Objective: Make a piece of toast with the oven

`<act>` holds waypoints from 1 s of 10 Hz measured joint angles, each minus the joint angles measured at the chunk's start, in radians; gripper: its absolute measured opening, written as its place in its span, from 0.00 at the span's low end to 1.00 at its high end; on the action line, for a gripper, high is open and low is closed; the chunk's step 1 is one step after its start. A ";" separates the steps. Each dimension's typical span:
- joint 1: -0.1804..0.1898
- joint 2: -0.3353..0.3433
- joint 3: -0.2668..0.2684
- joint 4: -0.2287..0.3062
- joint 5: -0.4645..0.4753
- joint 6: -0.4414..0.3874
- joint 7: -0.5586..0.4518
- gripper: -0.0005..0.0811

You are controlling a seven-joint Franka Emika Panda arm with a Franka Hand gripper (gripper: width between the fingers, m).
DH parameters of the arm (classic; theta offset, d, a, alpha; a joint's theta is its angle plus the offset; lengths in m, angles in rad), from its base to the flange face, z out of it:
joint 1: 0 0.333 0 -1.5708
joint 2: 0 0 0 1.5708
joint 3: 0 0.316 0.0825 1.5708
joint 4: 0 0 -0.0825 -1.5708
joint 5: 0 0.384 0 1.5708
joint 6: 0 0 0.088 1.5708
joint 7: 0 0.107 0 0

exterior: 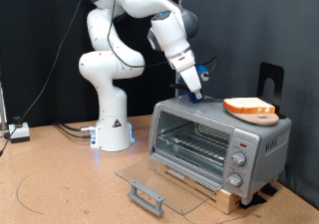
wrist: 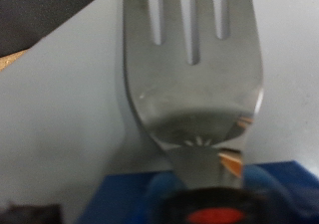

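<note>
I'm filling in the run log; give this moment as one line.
gripper: over oven top, open around fork | oven door: open | piece of toast: on board, oven top | rack: empty

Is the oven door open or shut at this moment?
Open. The oven has its glass door dropped flat in front, and the wire rack inside shows.

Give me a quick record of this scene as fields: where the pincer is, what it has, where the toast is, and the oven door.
pincer: over the oven's top, near its exterior-view left end
in pincer: nothing yet; between its open fingers a metal fork, black handle with a red spot, tines pointing away from the hand
piece of toast: on a round wooden board atop the oven, toward the exterior view's right
oven: silver, on a wooden base
oven door: glass, dropped open and lying flat in front
wire rack: visible inside, nothing seen on it
</note>
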 joint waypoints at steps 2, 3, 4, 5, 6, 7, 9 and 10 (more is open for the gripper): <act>0.000 0.000 0.001 0.000 0.000 -0.001 0.000 0.57; 0.000 0.000 0.001 0.000 0.000 -0.001 0.000 0.57; 0.000 0.000 0.001 0.000 0.000 -0.001 0.001 0.57; 0.000 0.000 0.001 0.000 0.000 -0.001 0.001 0.57; 0.000 0.000 0.001 0.000 0.000 -0.001 0.001 0.57; 0.000 0.000 0.001 -0.001 0.000 -0.002 0.001 0.57; -0.001 0.000 0.001 -0.001 -0.005 -0.002 -0.001 0.57; -0.001 0.000 0.002 -0.002 -0.010 -0.002 -0.009 0.57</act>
